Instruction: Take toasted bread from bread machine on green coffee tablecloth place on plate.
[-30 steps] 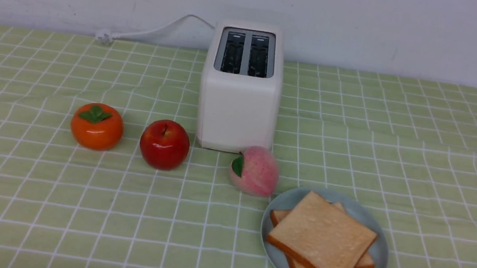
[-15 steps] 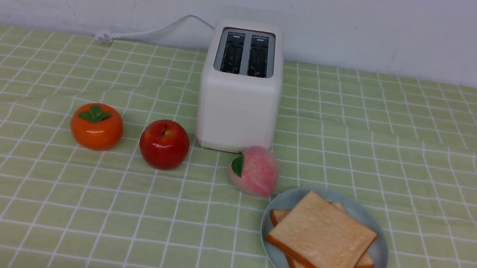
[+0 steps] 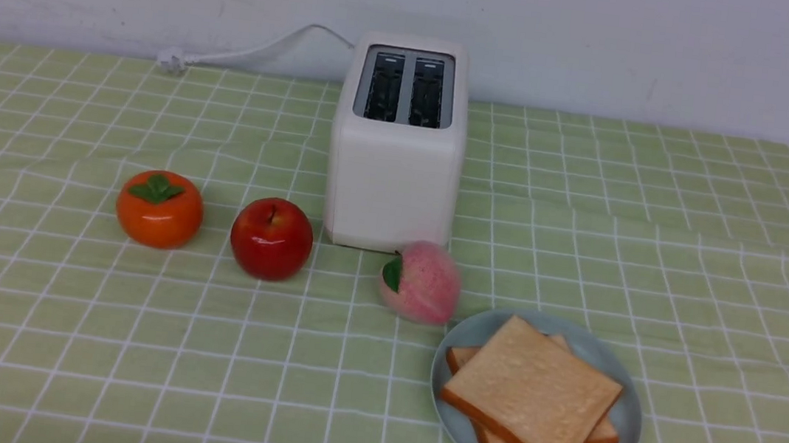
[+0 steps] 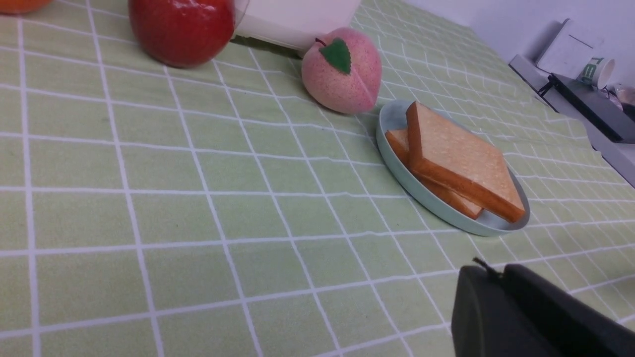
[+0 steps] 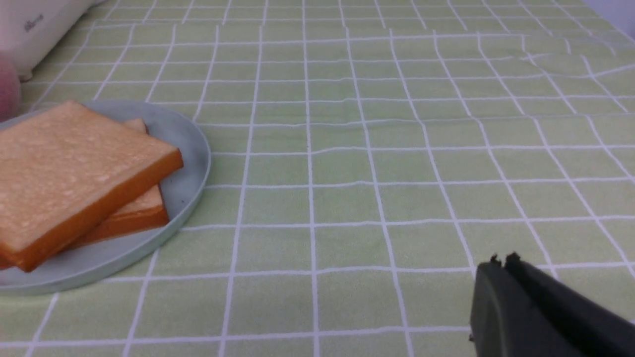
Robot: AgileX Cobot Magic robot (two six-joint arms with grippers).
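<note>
Two slices of toasted bread (image 3: 531, 393) lie stacked and skewed on the pale blue-green plate (image 3: 626, 441), front right on the green coffee tablecloth (image 3: 55, 331). The white bread machine (image 3: 393, 177) stands at the back middle, both slots empty. The bread (image 4: 461, 158) and plate (image 4: 397, 116) also show in the left wrist view, and the bread (image 5: 74, 173) and plate (image 5: 191, 144) in the right wrist view. My left gripper (image 4: 496, 270) is shut and empty, low over the cloth near the plate. My right gripper (image 5: 502, 263) is shut and empty, over bare cloth beside the plate. Neither arm shows in the front view.
An orange persimmon (image 3: 160, 209), a red apple (image 3: 271, 238) and a pink peach (image 3: 421, 281) stand in front of the bread machine; the peach is close to the plate's rim. The white cord (image 3: 251, 49) trails back left. A shelf with a cup (image 4: 598, 72) lies beyond the table.
</note>
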